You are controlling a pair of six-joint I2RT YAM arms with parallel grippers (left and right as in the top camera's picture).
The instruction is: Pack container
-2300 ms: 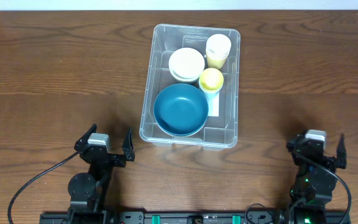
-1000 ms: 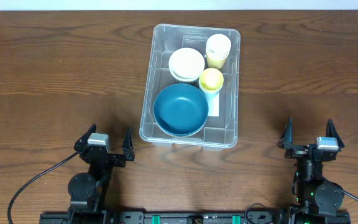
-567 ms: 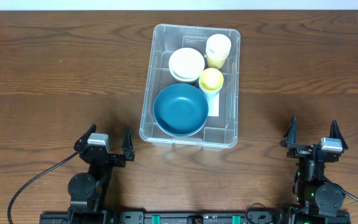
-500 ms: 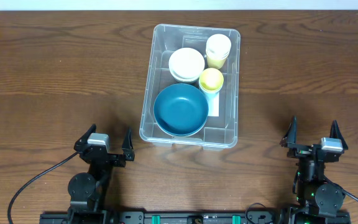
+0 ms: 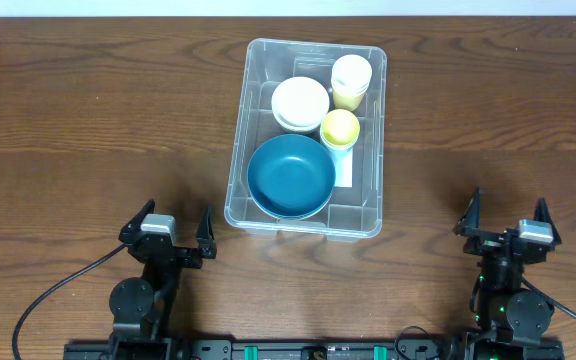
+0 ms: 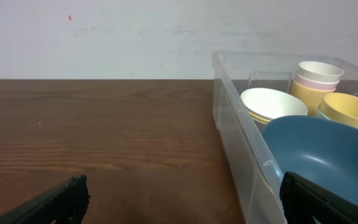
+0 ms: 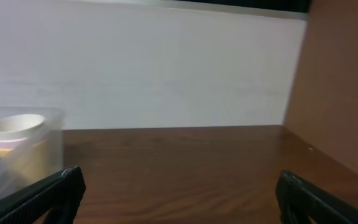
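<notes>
The desk [image 5: 88, 120] takes up nearly everything, a broad slab of dark brown wood with long wavy grain and a dull sheen. Behind it, from the left wrist view, stands a plain white wall [image 6: 104, 37], and the right wrist view shows a flat brown panel [image 7: 340, 93] at the desk's right end.

The container [image 5: 236, 150] sits on the desk at the far middle, slightly right of centre. It is a clear plastic rectangle with rounded corners and a thin rim. A white label [image 5: 345, 172] shows on its floor. Packed inside are a round, smooth blue bowl [image 5: 290, 177] at the near end, a white bowl [image 5: 300, 102] behind it, a yellow cup [image 5: 340, 127] to the right and a pale cream cup [image 5: 351, 75] in the far right corner.

The left fingers [image 5: 206, 228], black and pointed, are spread wide with nothing between them, just short of the container's near left corner. The right fingers [image 5: 471, 212] are spread just as wide and empty, well off to the container's right.

Two seconds ago the right arm was skewed towards the desk's edge. It has since squared up to face the far wall. The left arm, the container and its load have not moved.

A black cable [image 5: 48, 300] loops over the near left of the desk. Nothing lies between either arm and the container.
</notes>
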